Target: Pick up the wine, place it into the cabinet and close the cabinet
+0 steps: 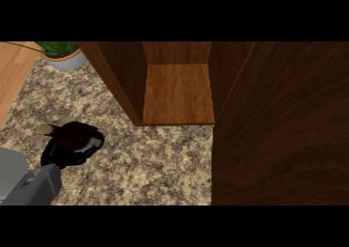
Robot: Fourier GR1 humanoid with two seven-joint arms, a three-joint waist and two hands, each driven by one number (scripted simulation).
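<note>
1. The left hand (69,150) was curled round the wine (72,133), grasping it at the view's lower left; the dark bottle's pale cork end pointed left.
2. The wine sat over the speckled counter (156,159), well apart from the cabinet (179,91); the cabinet stood open, its wooden shelf bare; its door (284,125) filled the view's right.
3. A potted plant (63,54) stood at the top left, beside the cabinet.
</note>
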